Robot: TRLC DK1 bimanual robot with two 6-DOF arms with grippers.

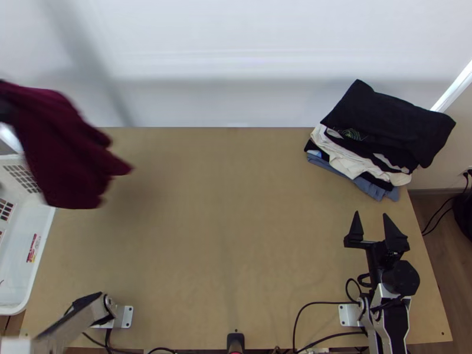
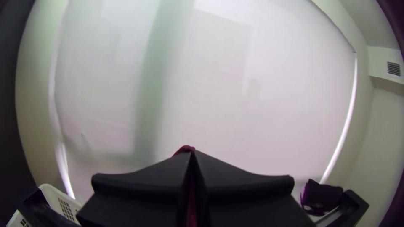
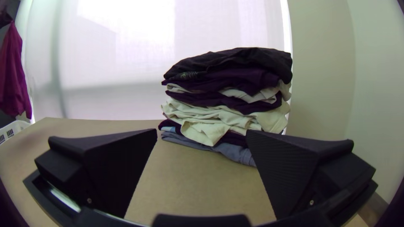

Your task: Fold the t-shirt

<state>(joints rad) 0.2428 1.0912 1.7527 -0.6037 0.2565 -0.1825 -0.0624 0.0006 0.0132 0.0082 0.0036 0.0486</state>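
Note:
A dark red t-shirt (image 1: 56,147) hangs bunched in the air at the top view's left, over the basket's edge and the table's far left corner. At its upper end is my left gripper (image 1: 5,111), partly cut off by the view's edge. In the left wrist view my left gripper (image 2: 192,154) is shut, with a bit of the red t-shirt (image 2: 184,149) between its fingers. My right gripper (image 1: 370,219) stands open and without cloth at the table's right side; the right wrist view shows the gripper (image 3: 201,131) with its fingers wide apart, facing the pile.
A stack of folded clothes (image 1: 389,127), black on top with white and blue below, lies at the table's far right corner. A white basket (image 1: 36,259) stands along the left edge. Bare wooden table (image 1: 236,224) spreads between them. Cables run by the near edge.

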